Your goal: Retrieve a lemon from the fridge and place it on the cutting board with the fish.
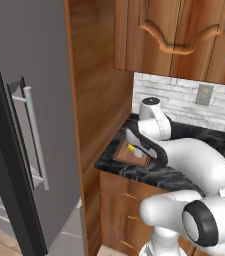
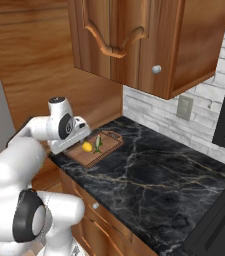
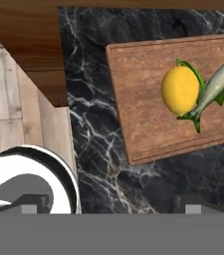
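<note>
On the board near the counter's left edge, lemon touches fish; open fingers hover just beside, arm bent low.

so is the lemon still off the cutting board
No, the lemon lies on the cutting board, against the fish.

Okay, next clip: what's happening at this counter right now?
The lemon already lies on the cutting board, right against the fish. The white arm's gripper hovers over the board's near end with its jaws open, holding nothing. The board sits at the end of the black marbled counter, and the fridge door stands at the far left. The placing looks done.
</note>
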